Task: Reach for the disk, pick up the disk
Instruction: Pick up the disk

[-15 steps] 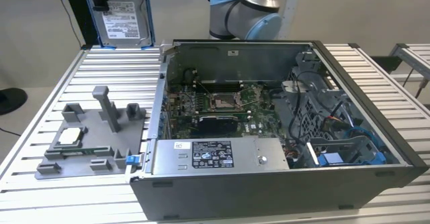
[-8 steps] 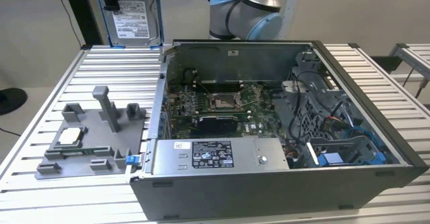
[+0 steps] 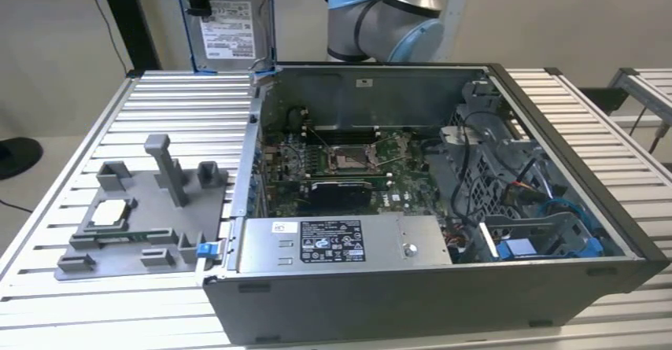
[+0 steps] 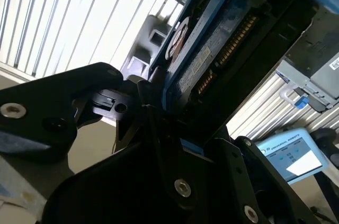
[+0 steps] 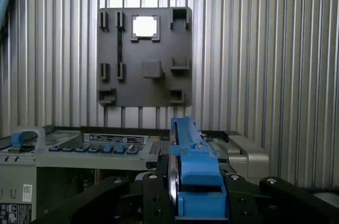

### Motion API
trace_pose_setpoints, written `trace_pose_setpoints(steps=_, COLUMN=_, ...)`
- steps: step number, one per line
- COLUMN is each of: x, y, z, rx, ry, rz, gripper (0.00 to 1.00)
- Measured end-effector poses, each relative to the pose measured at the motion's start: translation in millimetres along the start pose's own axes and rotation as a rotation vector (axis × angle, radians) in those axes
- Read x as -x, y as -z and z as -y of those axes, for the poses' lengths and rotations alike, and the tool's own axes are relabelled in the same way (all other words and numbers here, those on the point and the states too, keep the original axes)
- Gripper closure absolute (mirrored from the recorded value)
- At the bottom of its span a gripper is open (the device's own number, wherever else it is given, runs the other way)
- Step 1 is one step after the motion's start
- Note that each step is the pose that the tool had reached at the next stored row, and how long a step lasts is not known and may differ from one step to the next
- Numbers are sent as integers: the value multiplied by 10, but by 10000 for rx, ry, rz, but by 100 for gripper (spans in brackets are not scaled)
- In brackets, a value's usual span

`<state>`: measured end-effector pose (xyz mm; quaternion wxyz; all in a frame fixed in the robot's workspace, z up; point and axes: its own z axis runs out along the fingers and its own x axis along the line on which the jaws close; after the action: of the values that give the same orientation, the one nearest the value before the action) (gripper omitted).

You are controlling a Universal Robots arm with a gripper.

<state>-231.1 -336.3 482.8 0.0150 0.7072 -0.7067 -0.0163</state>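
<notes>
Blue-framed disk (image 5: 193,163) clamped in the gripper (image 5: 194,181) (held clear of the case (image 3: 420,291))

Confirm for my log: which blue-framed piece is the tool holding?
The disk, clamped on edge in the tool above the table; the other blue caddy sits inside the case.

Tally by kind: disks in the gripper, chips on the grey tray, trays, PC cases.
disk in the gripper: 1
chip on the grey tray: 1
grey tray: 1
PC case: 1
Total: 4
</notes>
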Motion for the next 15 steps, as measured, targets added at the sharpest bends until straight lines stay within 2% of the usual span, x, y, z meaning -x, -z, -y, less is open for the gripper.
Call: trace_pose_setpoints(steps=15, x=-8, y=42, z=481, rx=74, ry=0, rz=0, gripper=100)
